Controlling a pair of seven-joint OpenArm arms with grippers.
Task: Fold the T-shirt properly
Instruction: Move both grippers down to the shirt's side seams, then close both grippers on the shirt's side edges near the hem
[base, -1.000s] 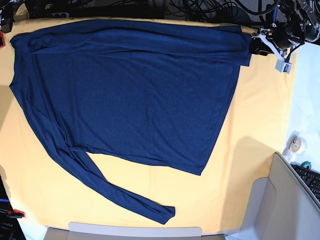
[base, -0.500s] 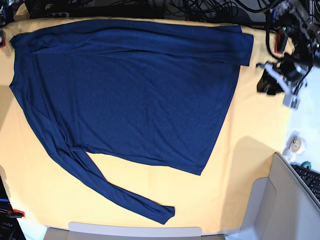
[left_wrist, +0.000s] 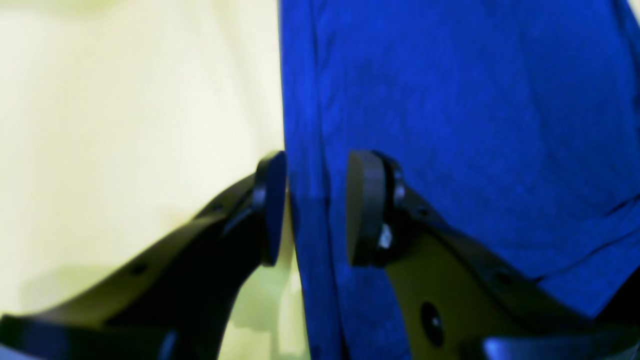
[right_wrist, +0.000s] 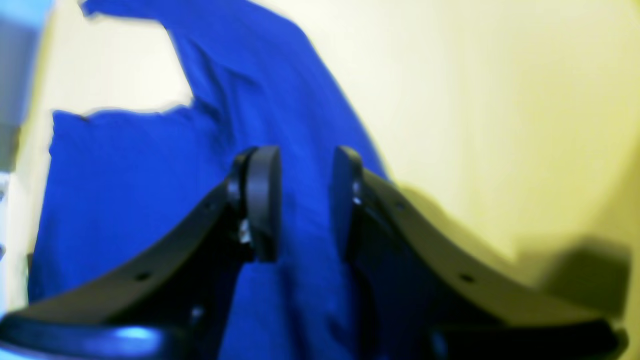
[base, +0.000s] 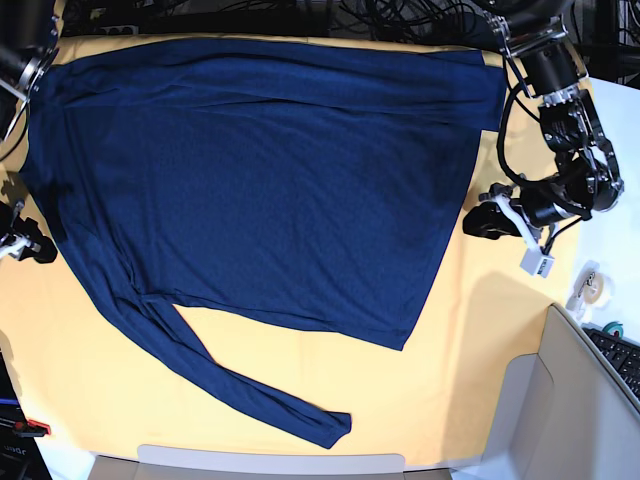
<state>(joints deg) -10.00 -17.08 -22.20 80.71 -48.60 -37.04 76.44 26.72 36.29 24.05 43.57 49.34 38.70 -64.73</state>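
One T-shirt (base: 260, 180) – one yellow-orange table cloth (base: 500, 340) beneath it – two grippers, left gripper (base: 480, 222) and right gripper (base: 32, 247); one tape roll (base: 592, 288).

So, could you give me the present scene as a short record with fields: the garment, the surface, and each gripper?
garment: T-shirt, dark navy, long sleeves, partly folded, far side already folded over
loose sleeve: stretches toward the near edge of the cloth
surface: yellow-orange table cloth
left gripper: jaws apart, straddling the shirt's edge
right gripper: jaws apart over the shirt fabric; contact cannot be told
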